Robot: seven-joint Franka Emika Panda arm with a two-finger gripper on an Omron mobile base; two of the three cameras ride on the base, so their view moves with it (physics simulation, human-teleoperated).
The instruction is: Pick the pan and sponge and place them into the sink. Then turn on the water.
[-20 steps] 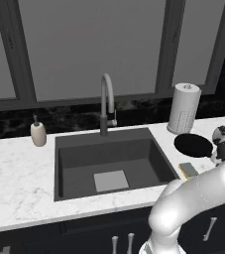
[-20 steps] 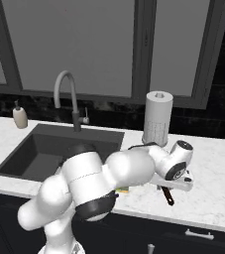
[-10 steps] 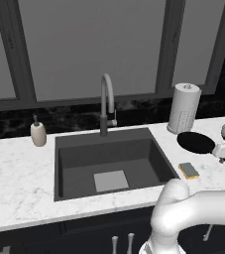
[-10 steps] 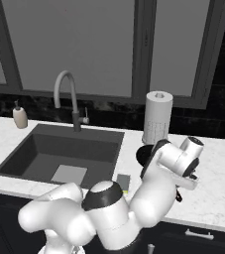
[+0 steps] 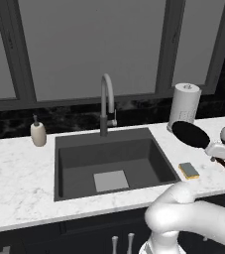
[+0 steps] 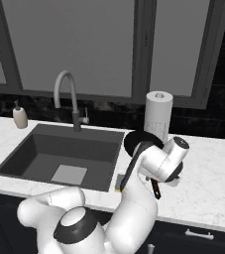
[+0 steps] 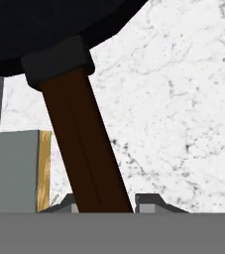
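1. Since the pan (image 5: pixel 191 134) is rigid and head-heavy, we judge its straight handle (image 7: pixel 82 149) the place to hold, gripped firmly against tipping.
2. Our gripper (image 7: pixel 105 202) is clamped on that handle, with the pan raised above the counter (image 5: pixel 15 168), right of the sink (image 5: pixel 111 161).
3. Soft and light, the sponge (image 5: pixel 189 170) lies beside the basin.

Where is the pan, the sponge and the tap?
pan (image 5: pixel 191 134), left base view, on its black round bottom.
sponge (image 5: pixel 189 170), left base view, on its grey-green top.
tap (image 6: pixel 64 79), right base view, on its curved neck.
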